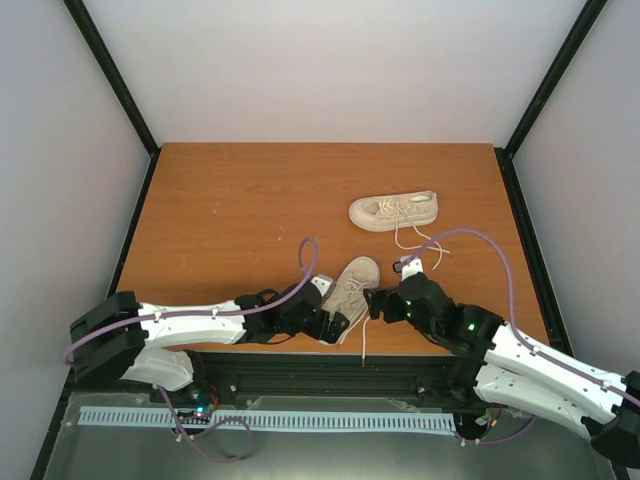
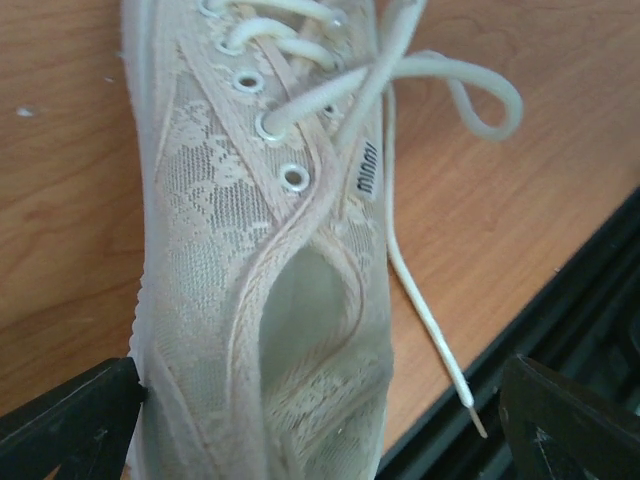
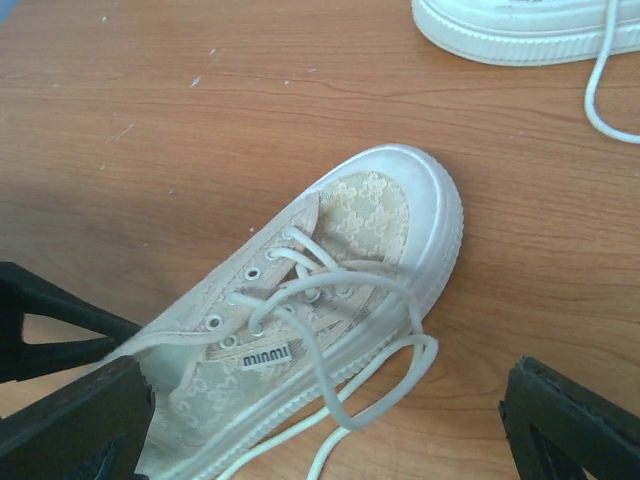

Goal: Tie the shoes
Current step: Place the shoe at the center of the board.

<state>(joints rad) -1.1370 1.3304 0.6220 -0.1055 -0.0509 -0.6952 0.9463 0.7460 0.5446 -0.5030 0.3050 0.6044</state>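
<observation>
Top: we see near shoe (image 1: 355, 285) at the 6 o'clock edge of the table (image 1: 220, 220), far shoe (image 1: 393, 210) at its 1 o'clock.
Left wrist: left gripper (image 2: 322, 375) wide open, straddles near shoe's heel, grips nothing.
Right wrist: right gripper (image 3: 328, 372) wide open, empty, loose lace loop (image 3: 400, 385) between its fingers.

The overhead camera, above and behind the arms, looks down on the whole table (image 1: 220, 200). Wrist cameras peer close past the left end effector (image 2: 320, 410) and right end effector (image 3: 320, 420); all three views share the near shoe (image 1: 352, 290) between them.
</observation>
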